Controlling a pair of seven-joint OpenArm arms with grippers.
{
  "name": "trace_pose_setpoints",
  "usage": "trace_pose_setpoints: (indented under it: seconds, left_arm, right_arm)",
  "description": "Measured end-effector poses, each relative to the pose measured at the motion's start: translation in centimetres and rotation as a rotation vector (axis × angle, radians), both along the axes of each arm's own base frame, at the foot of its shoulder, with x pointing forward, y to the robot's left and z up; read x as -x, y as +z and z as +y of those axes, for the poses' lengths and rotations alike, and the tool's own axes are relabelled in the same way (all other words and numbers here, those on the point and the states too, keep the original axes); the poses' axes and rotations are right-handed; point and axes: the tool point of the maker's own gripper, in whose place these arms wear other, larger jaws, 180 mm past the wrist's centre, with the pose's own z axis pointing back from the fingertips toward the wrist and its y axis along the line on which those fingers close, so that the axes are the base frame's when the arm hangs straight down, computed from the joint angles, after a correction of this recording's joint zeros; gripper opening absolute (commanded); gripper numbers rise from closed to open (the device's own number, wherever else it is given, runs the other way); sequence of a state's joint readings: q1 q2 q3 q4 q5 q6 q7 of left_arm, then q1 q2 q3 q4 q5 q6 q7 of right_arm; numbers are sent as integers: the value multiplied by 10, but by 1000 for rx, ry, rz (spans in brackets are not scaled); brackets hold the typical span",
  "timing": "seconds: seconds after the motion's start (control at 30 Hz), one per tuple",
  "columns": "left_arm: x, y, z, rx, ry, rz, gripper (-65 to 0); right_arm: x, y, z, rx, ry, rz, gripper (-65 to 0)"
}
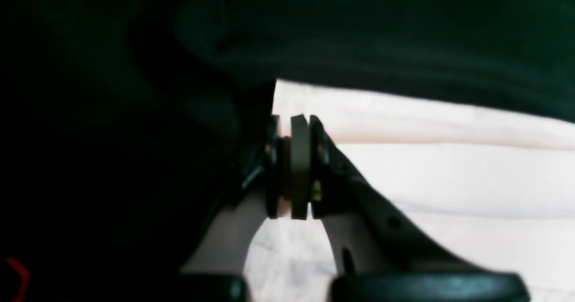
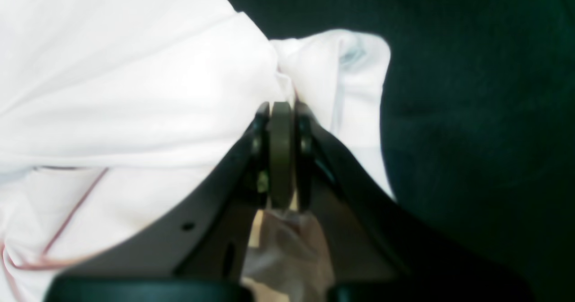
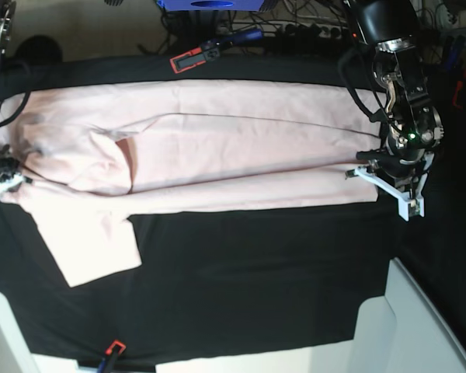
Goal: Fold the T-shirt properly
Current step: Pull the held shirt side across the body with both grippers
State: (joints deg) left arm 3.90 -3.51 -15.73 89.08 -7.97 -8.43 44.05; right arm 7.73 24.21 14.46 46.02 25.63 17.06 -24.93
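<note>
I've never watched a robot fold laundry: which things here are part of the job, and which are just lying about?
Part of the job:
- large pale pink cotton T-shirt
- left pincer, shut on its edge
- right pincer, shut on bunched fabric

Just lying about:
- black table cloth
- red-and-black clamp
- tangled cables

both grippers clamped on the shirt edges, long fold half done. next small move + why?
Probably let go of both clamped edges about where they are now. The left gripper and right gripper each pinch the pale pink cotton T-shirt at opposite ends, and the near strip is already turned over. One sleeve still sticks out on the black table cloth, so the lengthwise fold looks unfinished.
</note>
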Motion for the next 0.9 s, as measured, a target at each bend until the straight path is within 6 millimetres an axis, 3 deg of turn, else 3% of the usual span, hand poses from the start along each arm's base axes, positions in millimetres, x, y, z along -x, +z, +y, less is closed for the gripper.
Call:
trace_pose_setpoints:
  seconds: [0.2,0.5,0.9]
  left_arm:
    - [8,-5,9,-13,2,26,-650]
    - [4,5,13,-32,-9,2,-650]
    - [19,-5,15,-37,-10,42,-650]
  right_arm:
    - [10,-2,-8,-5,-31,7,-650]
    - [-3,22,0,20,49,-19,-650]
    - [15,11,-2,22,53,28,-650]
